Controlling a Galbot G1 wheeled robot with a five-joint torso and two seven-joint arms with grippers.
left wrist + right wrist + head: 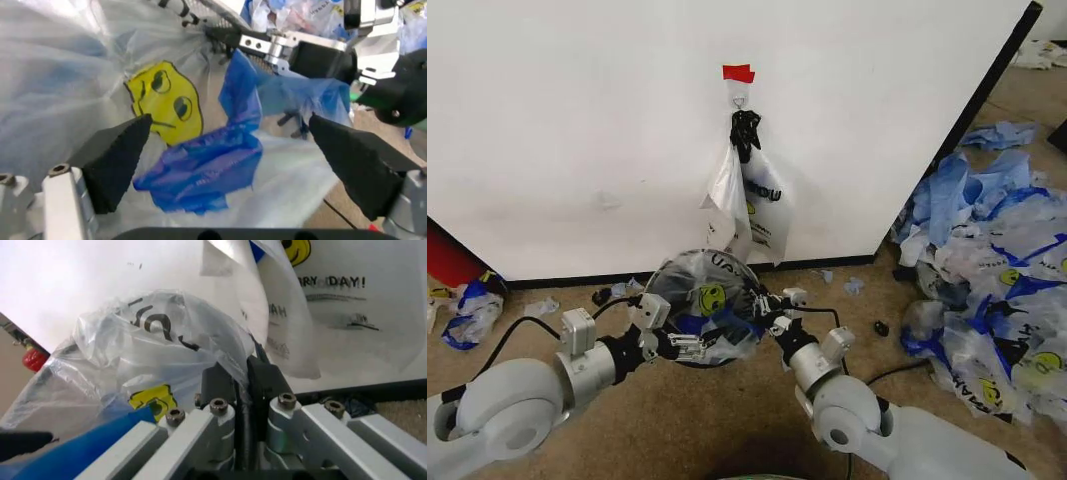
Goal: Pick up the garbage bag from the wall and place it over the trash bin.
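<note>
Hanging bag (333, 305) reads "…RY DAY!". My right hand (770, 312) pinches the garbage bag (707, 300) over the trash bin (200, 12); left hand (227, 165) spread wide beside it.

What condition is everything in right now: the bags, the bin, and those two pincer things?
Garbage bag: draped over the trash bin, pinched at one edge.
Left pincer: open, straddling the blue handle.
Right pincer: shut on the bag.
Second bag: hanging from the wall hook.
</note>
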